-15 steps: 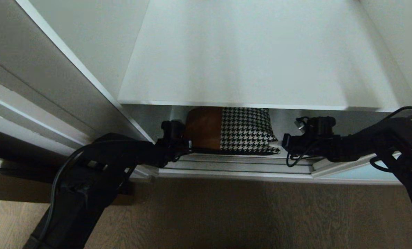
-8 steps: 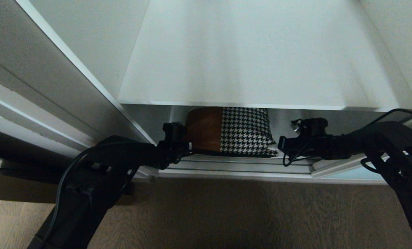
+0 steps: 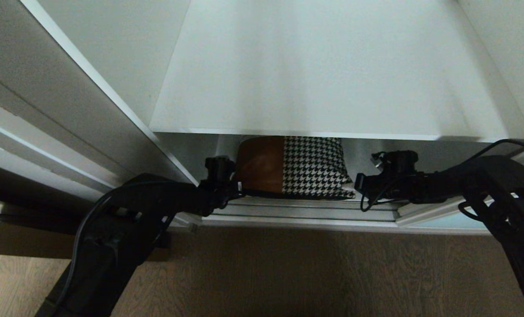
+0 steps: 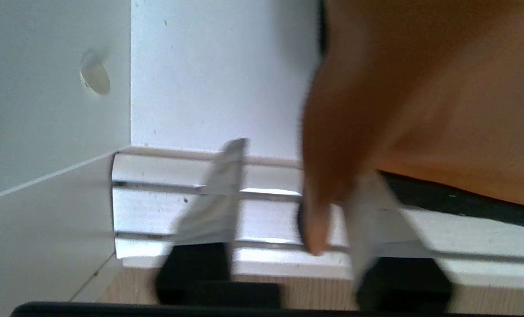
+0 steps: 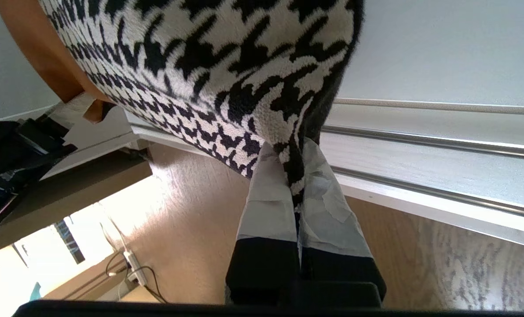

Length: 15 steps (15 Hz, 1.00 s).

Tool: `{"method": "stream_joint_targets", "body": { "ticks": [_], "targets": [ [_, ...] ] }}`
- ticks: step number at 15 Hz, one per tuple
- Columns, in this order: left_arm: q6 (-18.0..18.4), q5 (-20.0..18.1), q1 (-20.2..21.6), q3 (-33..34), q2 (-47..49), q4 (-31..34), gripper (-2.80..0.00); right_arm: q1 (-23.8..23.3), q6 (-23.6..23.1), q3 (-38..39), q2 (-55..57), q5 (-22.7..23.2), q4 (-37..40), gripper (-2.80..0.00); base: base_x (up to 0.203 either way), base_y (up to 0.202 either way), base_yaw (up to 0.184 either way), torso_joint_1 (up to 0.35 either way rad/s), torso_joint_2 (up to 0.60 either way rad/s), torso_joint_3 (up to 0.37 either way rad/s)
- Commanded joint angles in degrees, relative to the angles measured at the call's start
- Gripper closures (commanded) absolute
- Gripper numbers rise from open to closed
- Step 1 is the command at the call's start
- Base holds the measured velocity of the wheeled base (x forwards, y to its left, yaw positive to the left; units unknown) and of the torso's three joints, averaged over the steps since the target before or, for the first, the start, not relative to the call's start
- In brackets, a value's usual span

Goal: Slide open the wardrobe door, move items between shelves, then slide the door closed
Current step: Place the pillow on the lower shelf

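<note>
Wood-grain floor (image 3: pixel 288 273), silvery door track (image 3: pixel 305 213), floor cable (image 5: pixel 132 268)

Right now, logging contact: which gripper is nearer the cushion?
Right. The right gripper pinches the cushion at its houndstooth corner; the left gripper stands open around the tan end.

left claw (image 4: pixel 288 185) parted, right claw (image 5: pixel 294 176) (pinched)

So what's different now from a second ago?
The left gripper has let go of the cushion's brown corner: its fingers now stand apart around it. The right gripper has shifted slightly left and still pinches the houndstooth corner. The cushion still lies under the white shelf.
</note>
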Motion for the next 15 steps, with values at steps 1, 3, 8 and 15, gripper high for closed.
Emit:
{"method": "stream_joint_targets", "body": {
  "ticks": [1,3,8,15],
  "targets": [
    [-0.4,0.3,-0.1,0.4,0.1,-1.7,-2.80,0.3,0.0,1.1,-0.6,0.4,-0.2,0.00,0.000,0.000,0.000,0.000,0.00,0.000],
    [-2.4,1.9,-0.1,1.8,-2.2,-2.6,-2.80,0.5,-1.7,2.0,-0.8,0.5,-0.2,0.00,0.000,0.000,0.000,0.000,0.00,0.000],
    [-4.5,-8.2,-1.3,21.5,-14.0,-7.9,-2.80,0.8,-3.3,2.9,-0.9,0.5,-0.3,-0.59,0.000,0.000,0.000,0.000,0.00,0.000],
    [-4.5,-14.0,-1.8,28.9,-15.8,-16.2,-2.80,0.8,-4.2,6.7,-4.2,0.9,-2.6,-2.80,0.000,0.000,0.000,0.000,0.00,0.000]
  ]
}}
